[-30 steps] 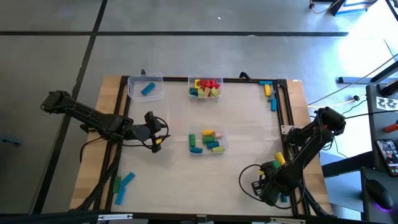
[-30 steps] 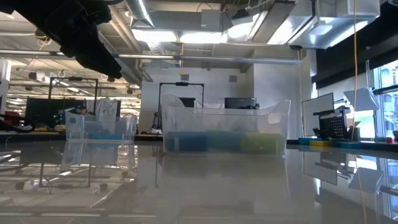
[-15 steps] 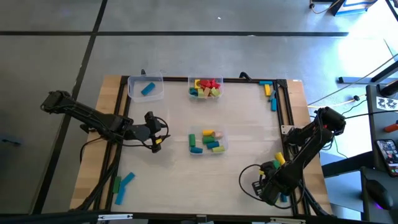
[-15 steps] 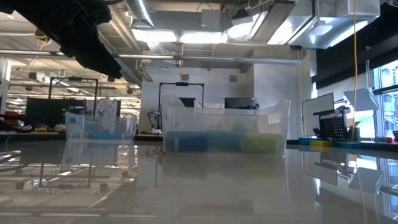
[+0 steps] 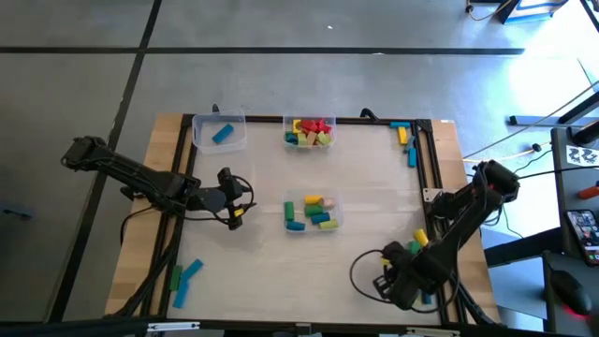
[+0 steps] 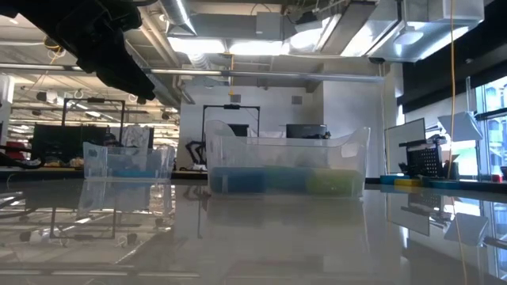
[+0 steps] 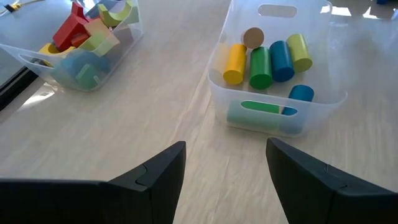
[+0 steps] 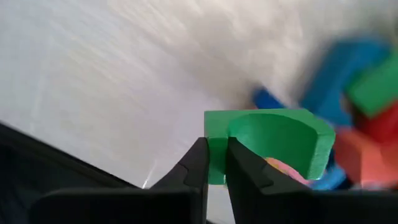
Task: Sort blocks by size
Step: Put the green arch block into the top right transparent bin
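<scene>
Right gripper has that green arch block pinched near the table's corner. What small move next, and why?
Probably lift it straight up. The right gripper is shut on the green arch-shaped block, with blue and red blocks crowded just behind it, so rising first should clear them before heading toward a clear plastic tub.

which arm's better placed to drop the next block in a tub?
Right. The right gripper is already shut on a green arch block at the near right corner. The left gripper is open and empty, facing the middle tub.

An open lab: exposed ceiling ducts [image 6: 238,28], monitors [image 6: 305,131], equipment racks [image 6: 230,127]
</scene>
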You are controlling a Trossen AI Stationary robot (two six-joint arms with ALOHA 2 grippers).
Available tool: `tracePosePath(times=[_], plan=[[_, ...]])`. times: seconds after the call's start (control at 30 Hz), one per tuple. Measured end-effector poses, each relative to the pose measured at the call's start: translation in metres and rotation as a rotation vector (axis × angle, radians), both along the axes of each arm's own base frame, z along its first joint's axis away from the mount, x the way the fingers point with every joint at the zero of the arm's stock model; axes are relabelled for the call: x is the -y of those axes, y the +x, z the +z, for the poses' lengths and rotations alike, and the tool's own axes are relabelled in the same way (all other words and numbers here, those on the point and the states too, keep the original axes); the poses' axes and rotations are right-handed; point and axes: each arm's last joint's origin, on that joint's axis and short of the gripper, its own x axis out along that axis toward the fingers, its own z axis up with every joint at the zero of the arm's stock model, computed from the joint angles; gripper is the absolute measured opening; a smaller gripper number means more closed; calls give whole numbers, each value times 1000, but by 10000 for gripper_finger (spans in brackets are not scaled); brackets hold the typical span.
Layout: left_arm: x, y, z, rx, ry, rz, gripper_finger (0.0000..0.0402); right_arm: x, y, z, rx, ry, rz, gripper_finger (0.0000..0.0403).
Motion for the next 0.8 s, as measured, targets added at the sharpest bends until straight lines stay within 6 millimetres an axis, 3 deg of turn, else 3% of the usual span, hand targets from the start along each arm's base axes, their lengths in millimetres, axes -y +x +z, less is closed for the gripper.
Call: tracePosePath(times=[0.3,0.8], plan=[[0,0,0,1,-2,2,218,33,50,35,285,-246,268,41],[0,0,0,5,-19,14,218,121,102,40,255,-564,510,42]])
